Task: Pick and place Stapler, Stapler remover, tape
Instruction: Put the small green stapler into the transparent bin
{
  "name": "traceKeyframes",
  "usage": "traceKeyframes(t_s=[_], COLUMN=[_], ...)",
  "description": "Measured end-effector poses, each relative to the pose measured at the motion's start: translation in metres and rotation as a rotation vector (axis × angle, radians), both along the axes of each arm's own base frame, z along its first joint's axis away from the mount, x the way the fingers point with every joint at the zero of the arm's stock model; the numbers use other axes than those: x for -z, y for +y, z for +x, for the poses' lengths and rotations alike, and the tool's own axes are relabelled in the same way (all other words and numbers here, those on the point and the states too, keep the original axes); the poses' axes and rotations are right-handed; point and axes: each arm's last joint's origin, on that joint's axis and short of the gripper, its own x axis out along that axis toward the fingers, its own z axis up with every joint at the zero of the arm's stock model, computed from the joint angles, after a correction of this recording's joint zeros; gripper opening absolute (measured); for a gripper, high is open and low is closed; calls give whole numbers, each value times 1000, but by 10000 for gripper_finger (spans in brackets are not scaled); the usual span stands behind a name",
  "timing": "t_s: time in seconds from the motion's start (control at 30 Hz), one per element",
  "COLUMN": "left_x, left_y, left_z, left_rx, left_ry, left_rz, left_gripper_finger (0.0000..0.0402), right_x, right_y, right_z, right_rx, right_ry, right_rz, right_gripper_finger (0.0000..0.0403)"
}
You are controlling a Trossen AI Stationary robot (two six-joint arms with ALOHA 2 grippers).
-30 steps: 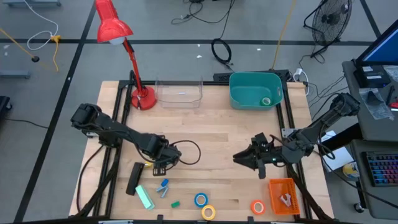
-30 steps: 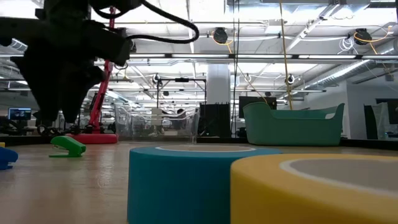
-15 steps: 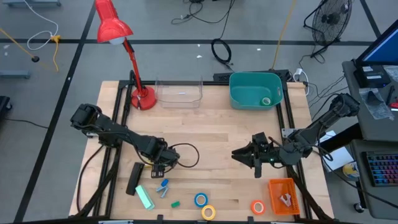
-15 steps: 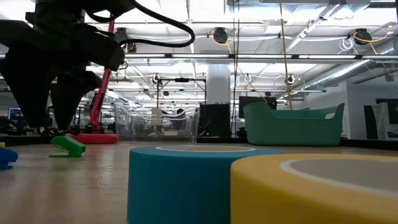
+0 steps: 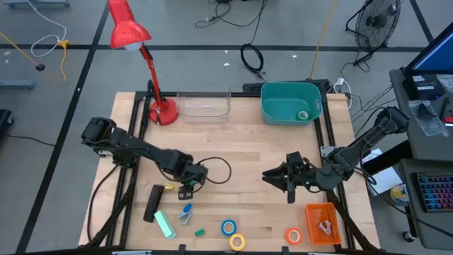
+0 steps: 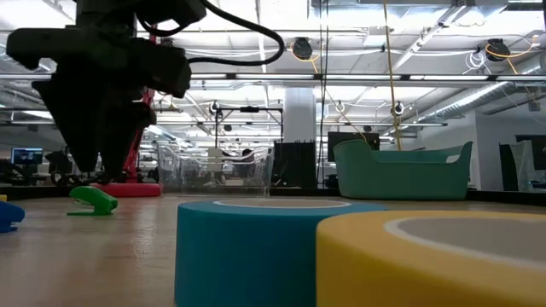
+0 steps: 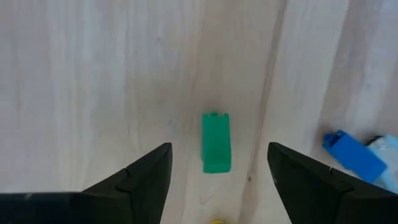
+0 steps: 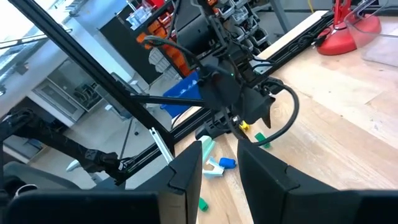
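The tape rolls lay along the near edge of the wooden table [image 5: 241,149]: the blue roll [image 5: 228,227] touching the yellow roll [image 5: 237,241], the orange roll [image 5: 293,235] apart beside an orange tray [image 5: 322,222], and a green roll [image 5: 303,115] in the teal bin [image 5: 290,103] at the far edge. A small green stapler lay on bare wood near a blue one [image 7: 352,155]. The left gripper [image 5: 187,190] hovered above them, jaws released wide, grasping nothing. The right gripper [image 5: 272,176] hung over open mid-table, fingers [image 8: 186,168] narrowly parted and empty.
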Motion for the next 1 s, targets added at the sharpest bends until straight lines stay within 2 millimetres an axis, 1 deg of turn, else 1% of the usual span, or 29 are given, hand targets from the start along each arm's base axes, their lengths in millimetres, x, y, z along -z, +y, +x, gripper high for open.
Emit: traceKeyframes(t_s=[0.1, 0.37, 0.6, 0.67, 0.73, 1.0], left_x=[3, 26, 32, 32, 32, 32], left_y=[2, 0, 0, 0, 1, 2], left_z=[3, 7, 8, 7, 8, 7], left_rx=[-3, 40, 57, 63, 66, 79], left_ry=[6, 99, 119, 119, 119, 130], left_rz=[-33, -42, -33, -23, -22, -45], left_gripper_finger=[269, 269, 264, 250, 228, 111], right_x=[0, 0, 0, 0, 0, -2], right_y=[0, 0, 0, -1, -2, -7], right_z=[0, 0, 0, 1, 2, 5], right_rx=[0, 0, 1, 6, 12, 34], right_ry=[0, -1, -1, -1, -3, -21], right_rz=[0, -1, 0, 0, 2, 11], right_gripper_finger=[95, 95, 95, 95, 95, 95])
